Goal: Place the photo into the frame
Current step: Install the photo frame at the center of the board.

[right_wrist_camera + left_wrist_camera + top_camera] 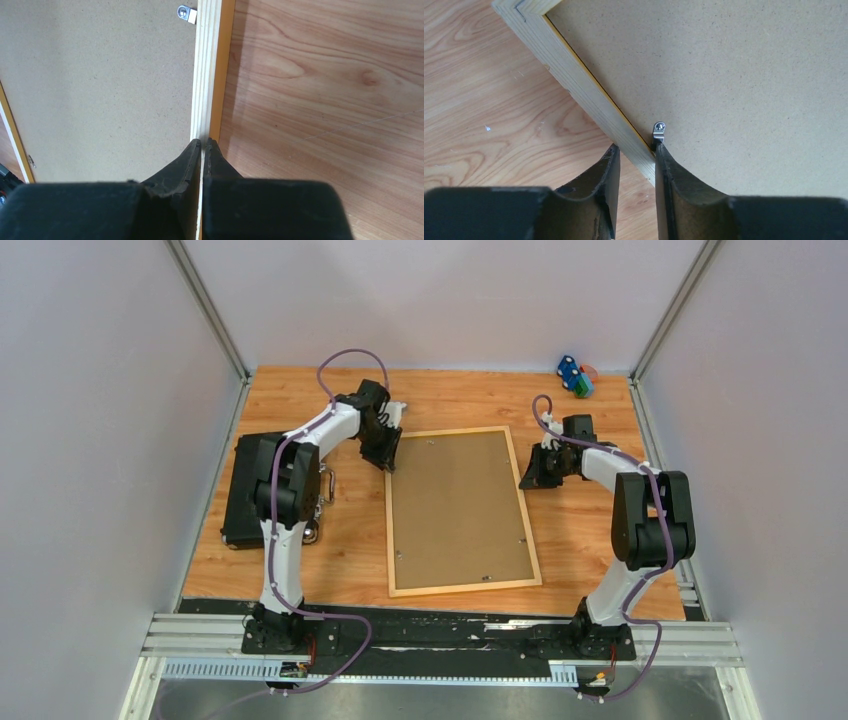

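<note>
The frame (463,587) lies face down in the middle of the table, with the brown backing board (455,505) filling it. The photo is hidden. My left gripper (388,455) is over the left rail near the far corner. In the left wrist view it (635,150) is partly open above the rail (574,85), its right fingertip against a small metal clip (658,131). My right gripper (530,472) is at the right rail. In the right wrist view it (204,142) is shut, with its tips on the rail (207,75), below another clip (186,12).
A black rectangular case (240,490) lies at the left table edge beside the left arm. A small blue and green toy (573,375) sits in the far right corner. Grey walls close in the table on three sides.
</note>
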Robot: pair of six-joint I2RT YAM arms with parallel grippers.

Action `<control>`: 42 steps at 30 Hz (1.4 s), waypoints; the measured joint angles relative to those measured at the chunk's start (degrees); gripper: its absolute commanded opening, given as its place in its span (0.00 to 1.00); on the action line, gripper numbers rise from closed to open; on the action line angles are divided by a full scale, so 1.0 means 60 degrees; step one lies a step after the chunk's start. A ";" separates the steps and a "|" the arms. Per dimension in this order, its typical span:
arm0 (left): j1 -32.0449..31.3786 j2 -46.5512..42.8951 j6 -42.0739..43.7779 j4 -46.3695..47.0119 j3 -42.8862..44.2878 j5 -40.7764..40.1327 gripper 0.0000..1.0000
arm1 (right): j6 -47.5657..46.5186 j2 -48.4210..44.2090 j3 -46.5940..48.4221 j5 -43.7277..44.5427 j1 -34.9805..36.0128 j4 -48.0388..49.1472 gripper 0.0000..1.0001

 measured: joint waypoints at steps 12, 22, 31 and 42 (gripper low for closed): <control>0.0044 0.0000 -0.0280 0.0255 0.0036 -0.0244 0.26 | 0.0000 0.0051 -0.0004 -0.0291 -0.0018 -0.0142 0.04; 0.0029 0.0000 0.0069 0.0295 0.0036 -0.0131 0.69 | 0.0000 0.0080 -0.0004 -0.0393 -0.0055 -0.0135 0.04; 0.0029 0.0004 0.0076 0.0313 0.0040 -0.0058 0.61 | 0.0004 0.0098 -0.0004 -0.0459 -0.0066 -0.0127 0.03; 0.0018 0.0058 0.0171 0.0382 0.0109 -0.0259 0.36 | 0.0004 0.0127 -0.0004 -0.0539 -0.0109 -0.0120 0.04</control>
